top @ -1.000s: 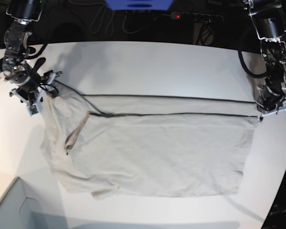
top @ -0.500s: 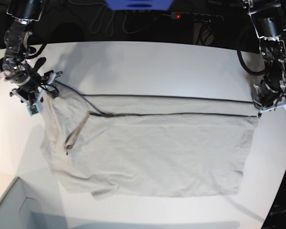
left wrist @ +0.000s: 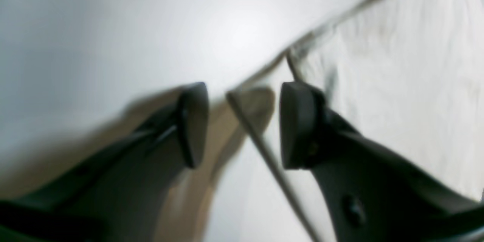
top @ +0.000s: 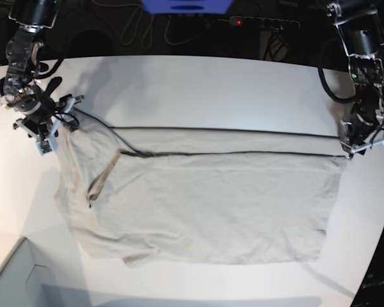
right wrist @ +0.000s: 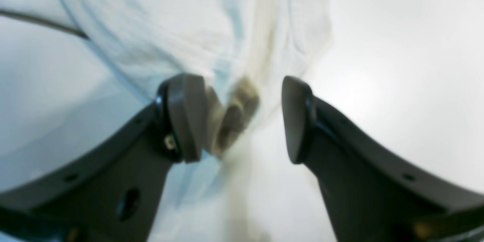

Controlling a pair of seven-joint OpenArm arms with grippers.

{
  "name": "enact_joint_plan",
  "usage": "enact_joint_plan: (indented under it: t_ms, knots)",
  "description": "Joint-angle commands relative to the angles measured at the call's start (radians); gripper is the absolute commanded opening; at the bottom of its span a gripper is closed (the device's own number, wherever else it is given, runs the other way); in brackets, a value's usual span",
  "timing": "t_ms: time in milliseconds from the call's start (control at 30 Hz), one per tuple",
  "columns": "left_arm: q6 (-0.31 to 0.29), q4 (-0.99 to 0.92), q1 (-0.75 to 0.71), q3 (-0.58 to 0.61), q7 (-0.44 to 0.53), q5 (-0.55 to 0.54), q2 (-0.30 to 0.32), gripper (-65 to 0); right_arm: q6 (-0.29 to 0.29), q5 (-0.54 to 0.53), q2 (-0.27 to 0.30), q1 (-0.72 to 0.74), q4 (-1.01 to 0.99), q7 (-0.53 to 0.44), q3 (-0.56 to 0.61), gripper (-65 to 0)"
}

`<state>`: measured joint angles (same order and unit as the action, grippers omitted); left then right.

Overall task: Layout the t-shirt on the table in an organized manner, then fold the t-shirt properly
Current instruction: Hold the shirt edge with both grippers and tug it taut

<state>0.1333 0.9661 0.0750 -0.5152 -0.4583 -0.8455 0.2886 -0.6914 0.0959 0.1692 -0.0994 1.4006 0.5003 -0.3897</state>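
One white bench [top: 198,83] carries the grey-beige t-shirt [top: 205,204], spread flat across its middle with a folded band along the far edge. Left gripper [left wrist: 244,124] stands apart astride the shirt's corner hem; right gripper [right wrist: 244,121] stands apart over the bunched sleeve end.

T-shirt [top: 205,198] lies spread wide across table [top: 198,89], mostly flat, wrinkled. Top part folded over: two long dark fold lines run side to side near upper edge. Sleeve bunched at view's left, collar area creased there. My right gripper [top: 48,131] sits at that bunched corner, touching cloth. My left gripper [top: 361,144] at shirt's opposite upper corner, just at cloth edge. Pale box corner [top: 13,281] at lower left.
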Motion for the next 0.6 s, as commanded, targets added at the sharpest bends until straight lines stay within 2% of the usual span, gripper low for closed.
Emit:
enact_joint_plan:
  t_ms: [0,267,433,567]
  knots:
    - [0.012,-0.031,0.012,0.000,-0.012,0.004,0.013,-37.7,-0.007,-0.014,0.014,0.008,0.018,-0.018,-0.002,-32.5]
    - [0.012,-0.086,0.038,0.002,-0.013,0.004,0.010,-38.9,-0.007,-0.012,0.030,-0.003,0.019,-0.018,-0.002,-32.5]
    - [0.012,-0.083,0.038,0.100,-0.009,-0.001,0.008,-38.9,-0.007,-0.012,0.030,-0.001,0.019,-0.018,-0.002,-32.5]
    - [0.012,-0.094,0.038,0.112,-0.009,-0.002,0.007,-38.8,-0.007,-0.012,0.030,-0.001,0.019,-0.018,-0.002,-32.5]
